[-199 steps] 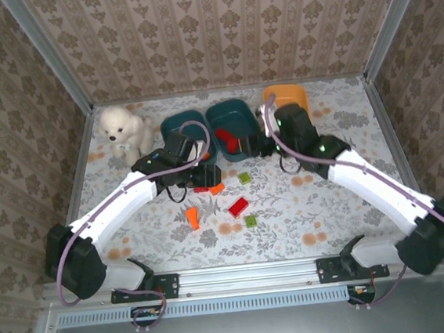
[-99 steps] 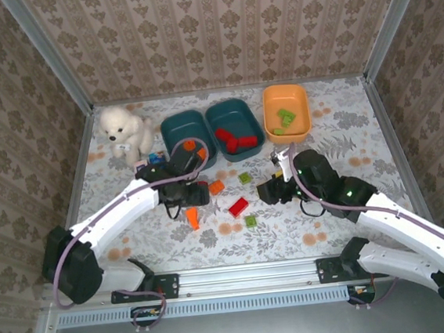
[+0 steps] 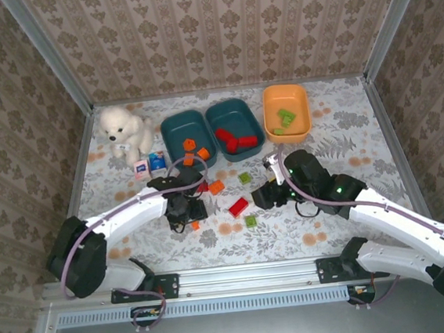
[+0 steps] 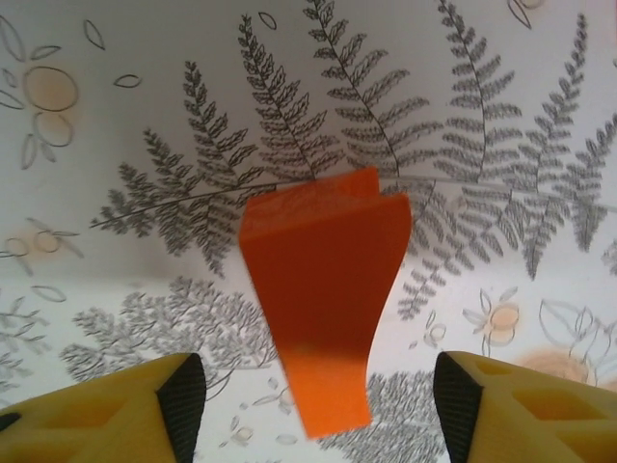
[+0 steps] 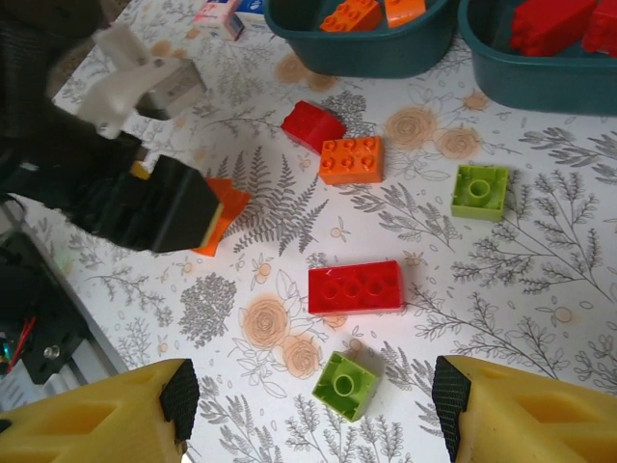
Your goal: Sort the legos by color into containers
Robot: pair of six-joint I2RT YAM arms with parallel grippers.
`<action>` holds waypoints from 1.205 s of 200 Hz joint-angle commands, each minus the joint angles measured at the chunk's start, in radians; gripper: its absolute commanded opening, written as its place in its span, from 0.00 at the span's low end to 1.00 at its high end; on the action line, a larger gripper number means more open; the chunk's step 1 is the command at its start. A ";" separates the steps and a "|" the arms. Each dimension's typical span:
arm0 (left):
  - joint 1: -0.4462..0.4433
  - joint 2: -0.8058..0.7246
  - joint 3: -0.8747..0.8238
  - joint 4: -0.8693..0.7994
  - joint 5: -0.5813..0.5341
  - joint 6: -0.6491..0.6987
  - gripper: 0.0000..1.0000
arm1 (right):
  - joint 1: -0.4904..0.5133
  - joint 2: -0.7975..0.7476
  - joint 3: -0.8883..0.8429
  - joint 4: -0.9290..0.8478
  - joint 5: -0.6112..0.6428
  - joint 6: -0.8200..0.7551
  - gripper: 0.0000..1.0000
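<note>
Orange lego (image 4: 323,289), lying flat, between open left jaws, touching neither

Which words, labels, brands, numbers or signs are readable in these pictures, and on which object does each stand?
None can be read.
The white and pink packet and the blue packet beside the plush dog may carry print, but it is too blurred.
The studs of the red brick show no legible mark.
</note>
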 commanded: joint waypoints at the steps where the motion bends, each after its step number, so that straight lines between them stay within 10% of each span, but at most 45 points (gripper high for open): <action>1: -0.009 0.046 -0.006 0.045 -0.006 -0.056 0.54 | 0.006 0.002 0.025 0.024 -0.074 -0.012 0.69; 103: -0.013 0.138 -0.005 0.061 -0.043 -0.033 0.38 | 0.006 -0.011 0.007 0.161 -0.196 0.042 0.73; 138: -0.018 0.117 0.034 0.020 -0.087 -0.006 0.16 | 0.005 -0.005 0.018 0.143 -0.178 0.038 0.73; 241: 0.164 0.155 0.552 -0.122 -0.107 0.260 0.14 | -0.038 0.076 0.143 0.133 -0.048 0.031 0.73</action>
